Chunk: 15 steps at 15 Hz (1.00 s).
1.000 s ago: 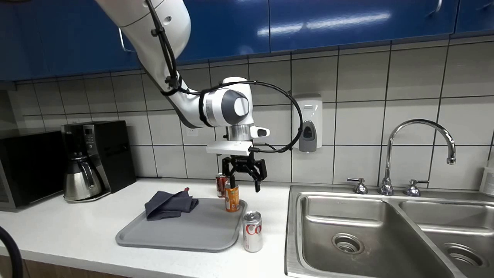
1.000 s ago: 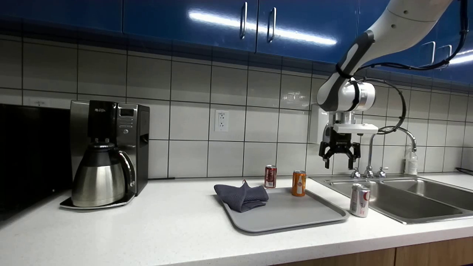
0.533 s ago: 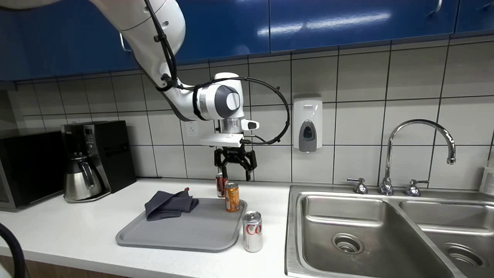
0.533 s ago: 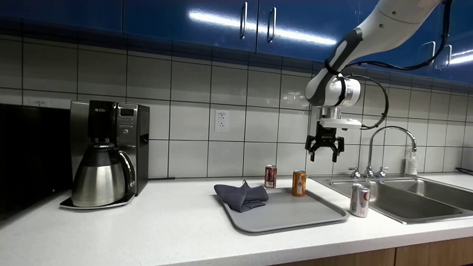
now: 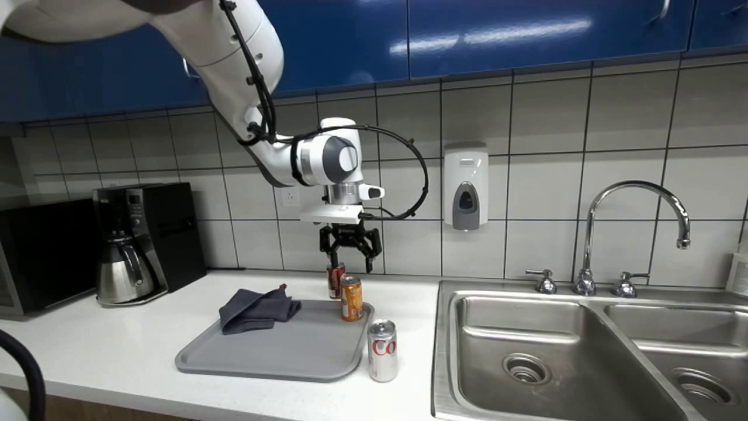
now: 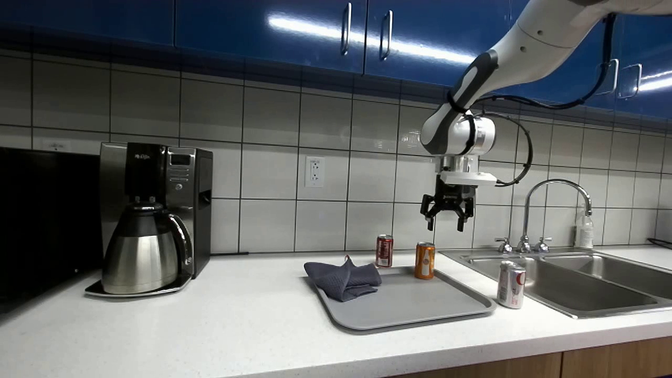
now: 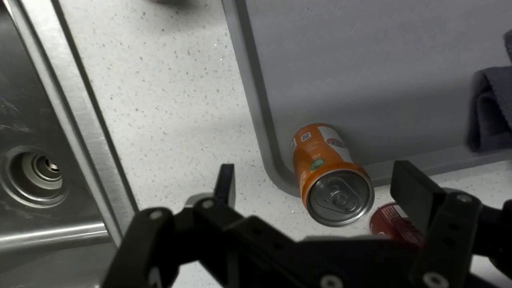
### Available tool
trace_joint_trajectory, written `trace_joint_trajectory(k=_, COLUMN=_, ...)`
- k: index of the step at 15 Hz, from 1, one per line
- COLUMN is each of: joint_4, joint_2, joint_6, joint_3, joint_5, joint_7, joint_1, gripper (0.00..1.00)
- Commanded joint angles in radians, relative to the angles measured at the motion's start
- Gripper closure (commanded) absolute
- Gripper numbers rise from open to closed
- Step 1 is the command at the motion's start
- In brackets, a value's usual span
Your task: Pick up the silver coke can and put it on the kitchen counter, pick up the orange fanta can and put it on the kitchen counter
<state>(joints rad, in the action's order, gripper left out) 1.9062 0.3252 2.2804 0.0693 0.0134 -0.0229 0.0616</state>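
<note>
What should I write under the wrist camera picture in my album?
Open gripper above an orange can standing in the corner of a grey tray, with a sink at the picture's left.

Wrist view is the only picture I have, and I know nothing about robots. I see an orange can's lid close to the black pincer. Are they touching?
Observer: No. Both exterior views show a gap: the pincer hangs higher than the orange can.
Visitor: Good to know. And where is the silver can?
Observer: In an exterior view it stands upright on the counter, between the tray and the sink.
Visitor: What about the red can, partly hidden behind the pincer in my picture?
Observer: Both exterior views show it upright too, standing between the tray and the tiled wall.
</note>
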Motion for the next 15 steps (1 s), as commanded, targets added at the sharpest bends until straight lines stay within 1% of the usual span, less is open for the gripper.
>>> trace_joint_trajectory(k=1, joint_4=-0.095, joint_2=0.072, joint_6=-0.039, joint_3=-0.015, joint_5=0.006, joint_7=0.014, joint_1=-0.002, gripper=0.00)
trace_joint_trajectory(k=7, joint_4=-0.186, joint_2=0.179, joint_6=-0.038, joint_3=-0.017, joint_5=0.001, joint_7=0.022, joint_1=-0.013, gripper=0.00)
trace_joint_trajectory(k=15, joint_4=-0.255, joint_2=0.261, joint_6=-0.041, joint_3=-0.019, joint_5=0.001, joint_7=0.022, joint_1=-0.016, gripper=0.00)
